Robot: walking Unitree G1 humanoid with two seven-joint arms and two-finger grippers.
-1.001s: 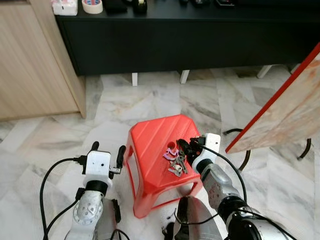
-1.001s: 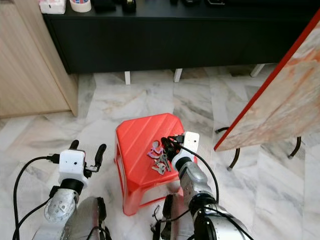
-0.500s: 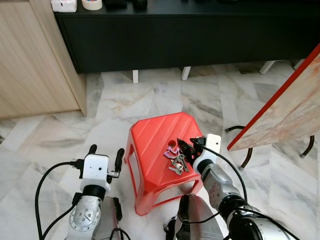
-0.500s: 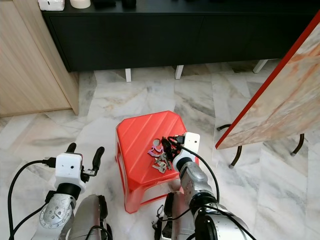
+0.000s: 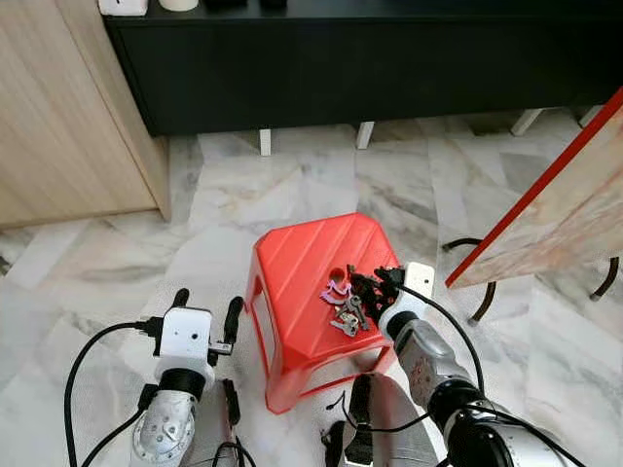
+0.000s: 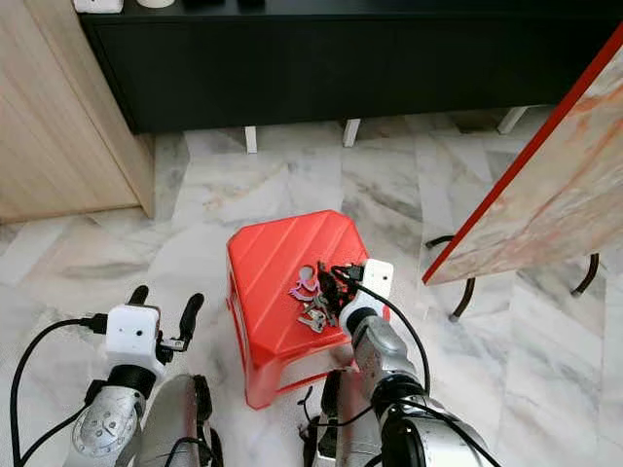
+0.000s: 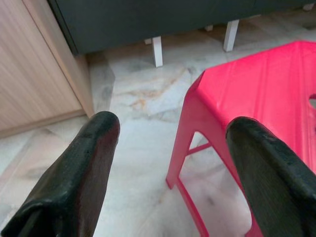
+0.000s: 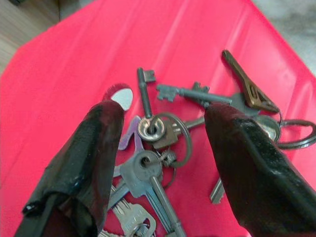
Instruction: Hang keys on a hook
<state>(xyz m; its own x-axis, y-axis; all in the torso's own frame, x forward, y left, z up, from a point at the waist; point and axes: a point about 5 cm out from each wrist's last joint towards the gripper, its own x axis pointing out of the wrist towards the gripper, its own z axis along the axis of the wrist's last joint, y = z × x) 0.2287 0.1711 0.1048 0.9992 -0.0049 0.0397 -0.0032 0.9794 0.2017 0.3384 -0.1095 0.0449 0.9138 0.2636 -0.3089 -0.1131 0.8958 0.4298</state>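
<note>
The keys (image 8: 158, 131) lie in a bunch on the red stool (image 5: 292, 282), just below the spread fingers of the open right hand (image 8: 160, 163), the nearer one.
</note>
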